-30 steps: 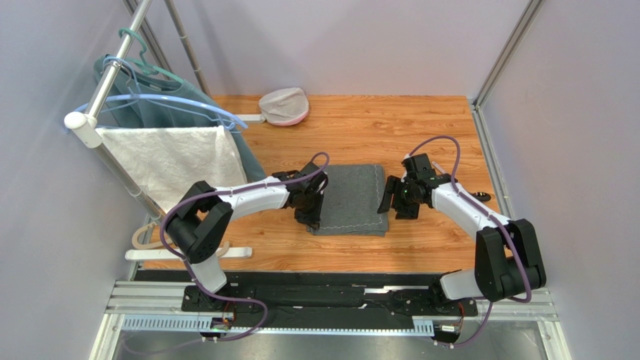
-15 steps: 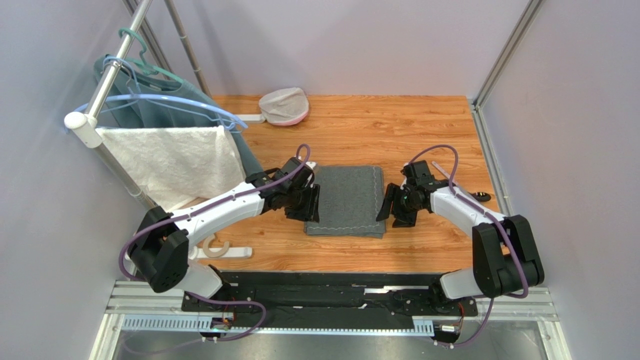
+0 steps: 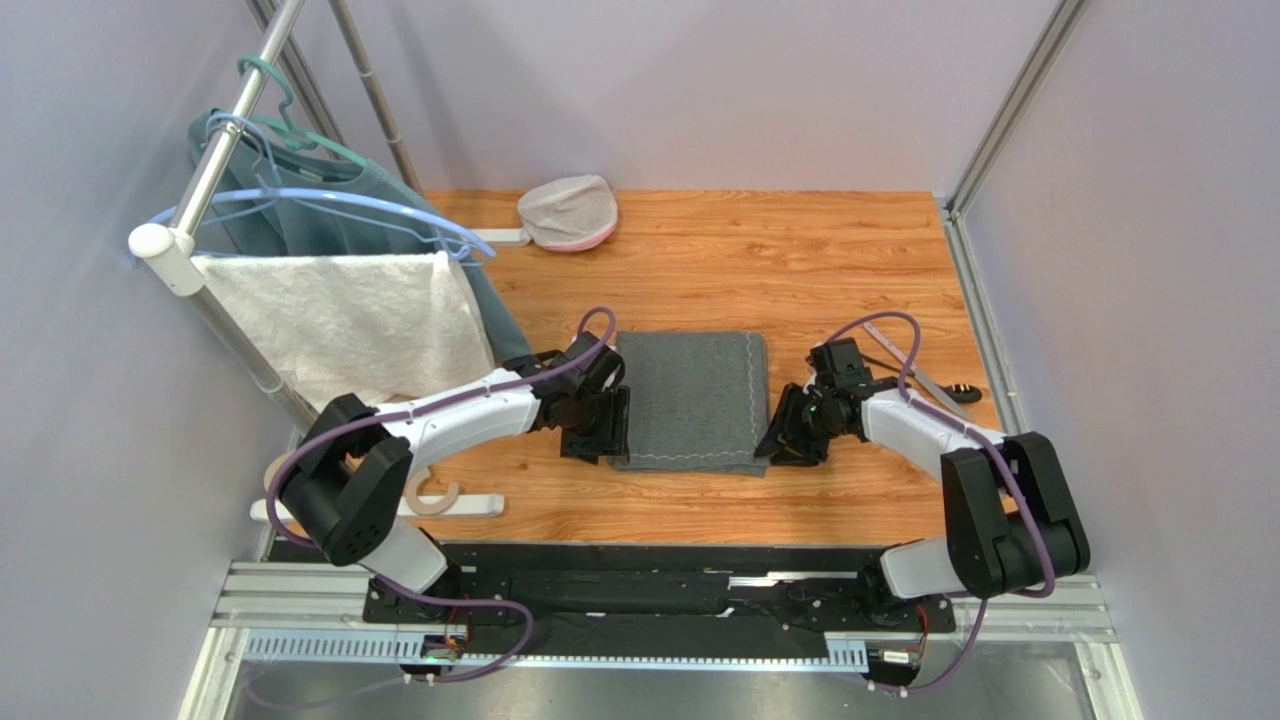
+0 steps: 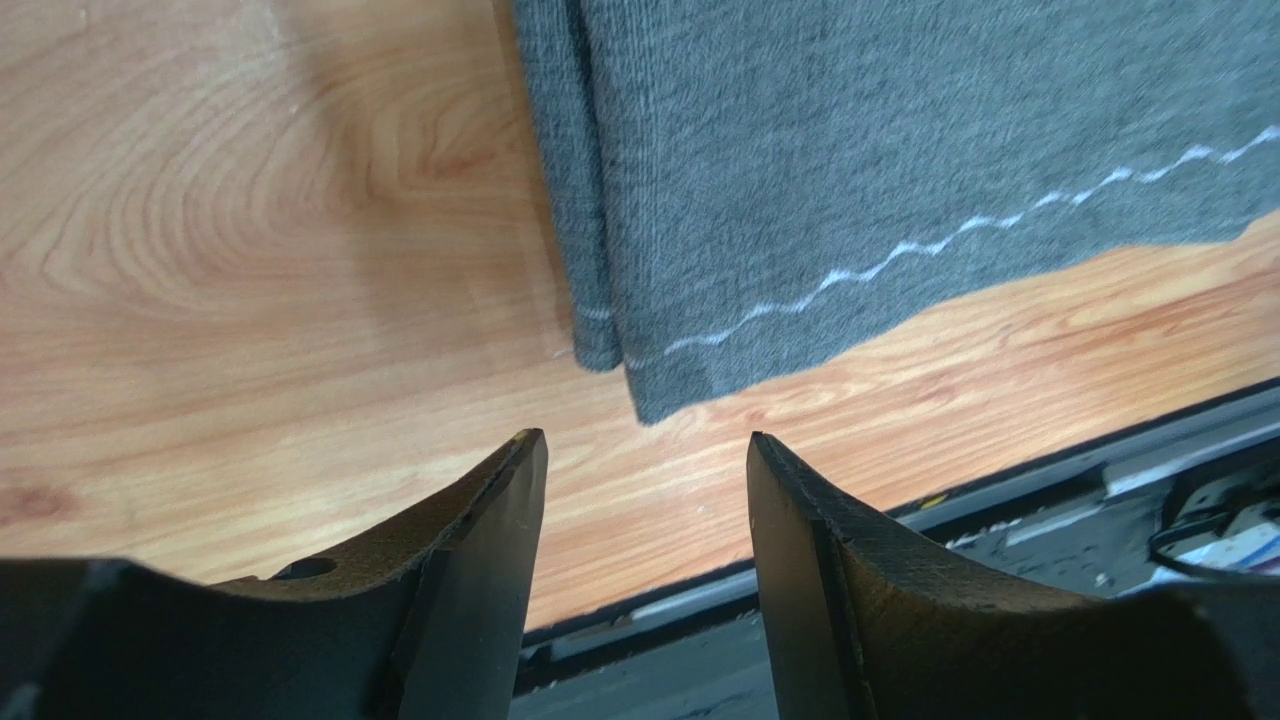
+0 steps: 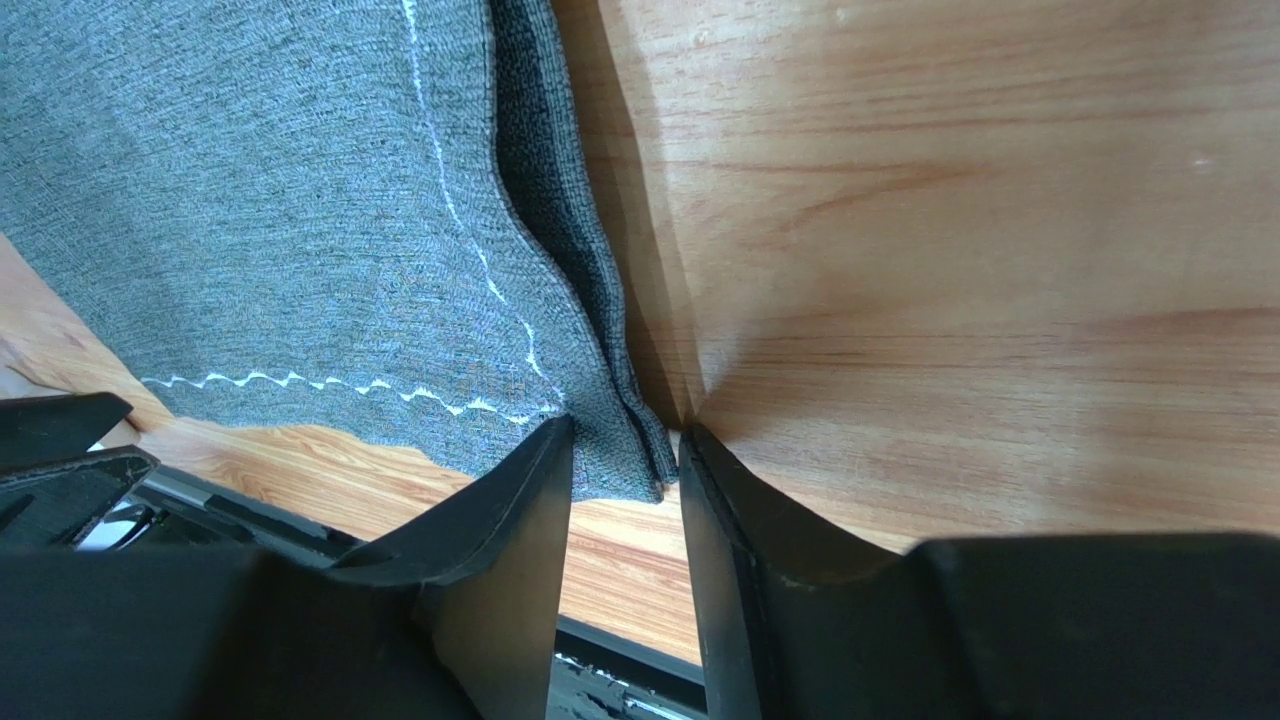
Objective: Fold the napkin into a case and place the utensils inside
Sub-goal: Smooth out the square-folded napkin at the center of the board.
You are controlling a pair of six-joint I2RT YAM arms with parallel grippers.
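Cloth, a dark grey folded napkin (image 3: 691,398), lies flat: soft, limp; grip layered corners. My left gripper (image 4: 643,443) stands wide, empty; my right gripper (image 5: 627,435), narrow, straddles its near corner, hold unconfirmed.

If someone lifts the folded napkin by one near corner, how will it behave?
Probably floppy: the napkin is soft cloth, so it would droop. Its stacked layers look loose at the edge and may unfold. Likely light, sliding easily on the table.
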